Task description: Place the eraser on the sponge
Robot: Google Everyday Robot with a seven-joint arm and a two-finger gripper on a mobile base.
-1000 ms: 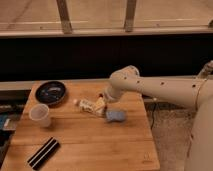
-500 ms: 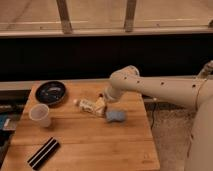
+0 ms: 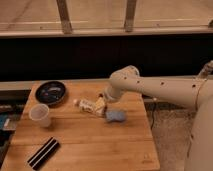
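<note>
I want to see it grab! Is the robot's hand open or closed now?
Gripper: open, holding nothing, between the white labelled tube and the small blue-grey sponge.

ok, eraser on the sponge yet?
No. Eraser lies flat on the table, lower-left in view, apart from the sponge; gripper hovers by the tube.

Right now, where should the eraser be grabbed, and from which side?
Grip the eraser at its middle, across its narrow width, coming straight down from above: it lies flat and diagonal on the table, near the picture's lower-left corner, with both long sides free. The pincer is well away, by the white tube and the sponge.
</note>
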